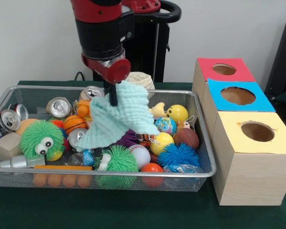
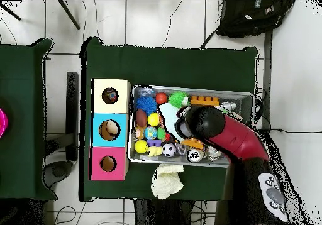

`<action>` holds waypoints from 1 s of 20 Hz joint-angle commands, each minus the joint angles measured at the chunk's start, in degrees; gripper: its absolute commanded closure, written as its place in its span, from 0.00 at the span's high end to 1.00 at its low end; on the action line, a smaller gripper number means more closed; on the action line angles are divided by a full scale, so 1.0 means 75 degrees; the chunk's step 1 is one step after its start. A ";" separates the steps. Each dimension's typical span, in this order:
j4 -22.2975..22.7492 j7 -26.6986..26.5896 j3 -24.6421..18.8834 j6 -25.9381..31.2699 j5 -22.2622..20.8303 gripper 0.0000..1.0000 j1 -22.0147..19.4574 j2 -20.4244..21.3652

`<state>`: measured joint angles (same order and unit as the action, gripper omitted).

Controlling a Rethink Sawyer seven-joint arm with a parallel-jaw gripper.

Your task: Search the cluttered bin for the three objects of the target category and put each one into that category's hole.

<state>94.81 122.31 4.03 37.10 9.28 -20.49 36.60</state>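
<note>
The wire mesh bin point(image 1: 133, 175) sits on the green table, full of balls, cans and toys; it also shows in the overhead view point(image 2: 248, 97). My gripper point(image 1: 113, 98) hangs over the bin's middle, shut on a mint-green knitted cloth point(image 1: 117, 119) that is pinched near its middle and drapes down onto the clutter. In the overhead view the cloth point(image 2: 168, 117) shows beside my arm point(image 2: 217, 131). The yellow-surround hole point(image 1: 257, 131) tops the nearest wooden box right of the bin, and it shows in the overhead view point(image 2: 110, 95) too.
The blue-surround hole point(image 1: 238, 96) and the red-surround hole point(image 1: 224, 69) stand behind the yellow one. A cream cloth point(image 1: 140, 79) lies on the table behind the bin. A green fuzzy toy point(image 1: 41, 138), soda cans point(image 1: 60, 107) and several balls fill the bin.
</note>
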 commanded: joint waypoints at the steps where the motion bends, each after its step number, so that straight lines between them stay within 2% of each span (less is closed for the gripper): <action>1: 0.0780 0.1424 -0.0294 0.0979 0.0500 0.00 0.0322 0.0332; 7: 0.1018 0.1768 -0.0051 0.1199 0.0766 0.00 0.0669 0.0595; 12: 0.1181 0.1767 0.0034 0.1178 0.0993 0.00 0.0834 0.0728; 14: 0.1270 0.1711 0.0005 0.0966 0.1092 0.00 0.0856 0.0680; 20: 0.1576 0.1546 -0.0222 -0.0481 0.1314 0.00 0.0773 0.0113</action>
<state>99.53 122.31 4.92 39.65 15.89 -14.31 41.13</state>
